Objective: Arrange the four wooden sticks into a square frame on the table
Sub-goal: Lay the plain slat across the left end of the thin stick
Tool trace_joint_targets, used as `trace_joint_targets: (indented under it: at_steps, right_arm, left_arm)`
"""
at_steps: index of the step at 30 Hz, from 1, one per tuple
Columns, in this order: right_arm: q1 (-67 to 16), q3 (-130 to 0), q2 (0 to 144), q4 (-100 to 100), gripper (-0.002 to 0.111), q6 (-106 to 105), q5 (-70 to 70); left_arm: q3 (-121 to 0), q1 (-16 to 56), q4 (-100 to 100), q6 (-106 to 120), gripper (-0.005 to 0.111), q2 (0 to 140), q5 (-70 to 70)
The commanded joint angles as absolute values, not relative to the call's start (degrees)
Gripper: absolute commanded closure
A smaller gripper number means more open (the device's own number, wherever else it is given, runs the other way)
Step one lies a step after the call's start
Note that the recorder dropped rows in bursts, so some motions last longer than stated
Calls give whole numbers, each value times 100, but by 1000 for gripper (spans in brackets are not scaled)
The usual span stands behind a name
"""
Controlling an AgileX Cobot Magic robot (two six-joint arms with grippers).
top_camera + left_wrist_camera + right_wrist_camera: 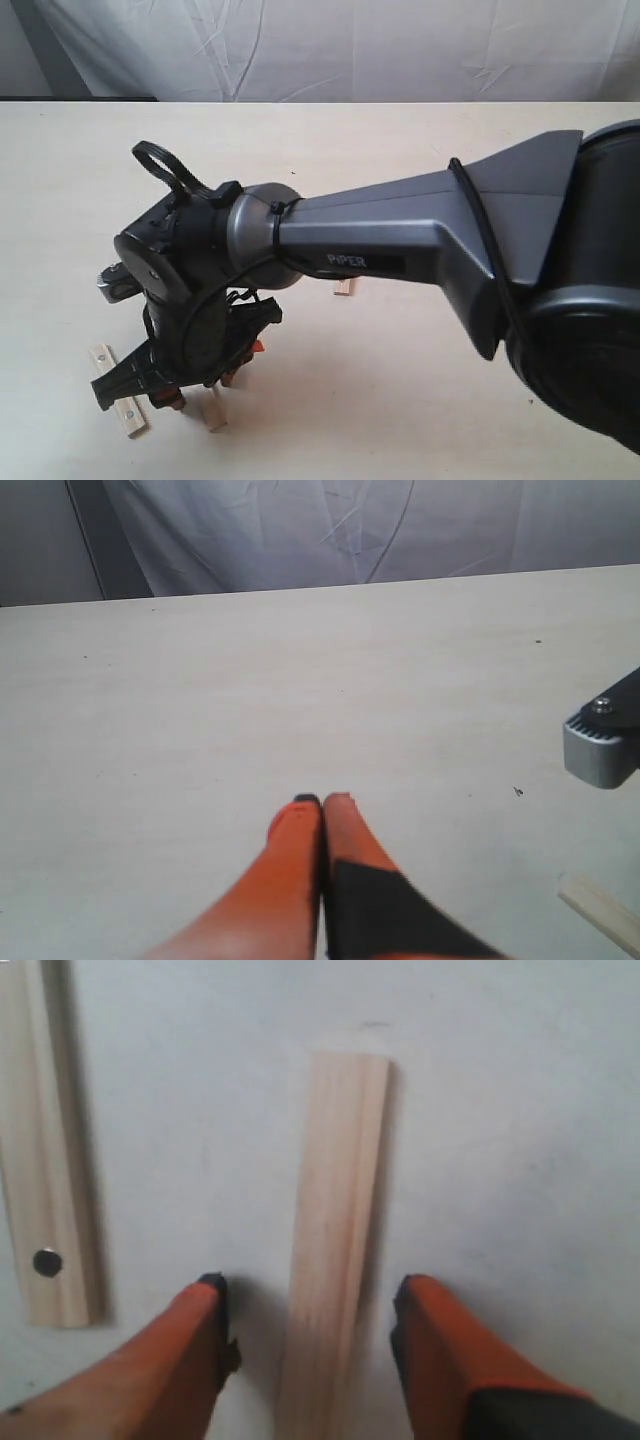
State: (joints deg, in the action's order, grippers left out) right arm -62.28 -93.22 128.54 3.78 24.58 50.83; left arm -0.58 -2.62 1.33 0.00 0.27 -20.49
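Observation:
My right gripper [310, 1305] is open and low over the table [400, 140], its orange fingers either side of a plain wooden stick [335, 1220] without touching it. A second stick [45, 1160] with a grey dot lies parallel beside it. In the exterior view the right gripper [205, 392] reaches across to the front left, over the plain stick [214, 412], with the dotted stick [118, 392] to its left. A third stick's end [344, 287] peeks from under the arm. The fourth is hidden. No square frame shows. My left gripper [322, 802] is shut and empty above bare table.
The right arm's big grey body [420, 240] covers much of the table's middle and right. A grey metal part [600, 745] of the right wrist and a stick end [603, 912] show at the edge of the left wrist view. A white cloth [330, 45] hangs behind.

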Motion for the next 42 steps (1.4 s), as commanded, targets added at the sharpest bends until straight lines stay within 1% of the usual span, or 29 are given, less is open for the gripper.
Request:
trace_joint_targets:
  at_steps: [1, 3, 5, 6, 13, 17, 21, 24, 38, 40, 42]
  right_arm:
    - [-6237, -9361, 12903, 412, 66, 2353, 5107]
    - [-6237, -9361, 12903, 401, 80, 2353, 5153]
    - [-6237, -9398, 12890, 376, 100, 2353, 5251]
    - [-6223, -9428, 12860, 341, 108, 2353, 5311]
    - [-5703, -9904, 12577, 149, 107, 2788, 5587]
    - [-5289, -10064, 12496, 45, 107, 3673, 5508]
    - [-5104, -10067, 12507, -830, 107, 5020, 5526]
    - [-5065, -10067, 12549, -1492, 107, 5627, 5526]
    - [-4735, -10077, 12980, -1538, 107, 5907, 5161]
    - [-4735, -10077, 13007, -1491, 102, 5907, 5025]
    - [-4735, -10077, 13046, -1491, 92, 5907, 4952]
  left_arm:
    - [-25, -272, 134, 0, 107, 0, -1964]
    - [-25, -272, 134, 0, 107, 0, -1964]
    - [-25, -272, 134, 0, 107, 0, -1964]
    - [-25, -272, 134, 0, 107, 0, -1964]
    - [-25, -272, 134, 0, 107, 0, -1964]
    - [-25, -272, 134, 0, 107, 0, -1964]
    - [-25, -272, 134, 0, 107, 0, -1964]
    - [-25, -272, 134, 0, 107, 0, -1964]
    - [-25, -272, 134, 0, 107, 0, -1964]
    - [-25, -272, 134, 0, 107, 0, -1964]
    - [-25, -272, 134, 0, 107, 0, -1964]
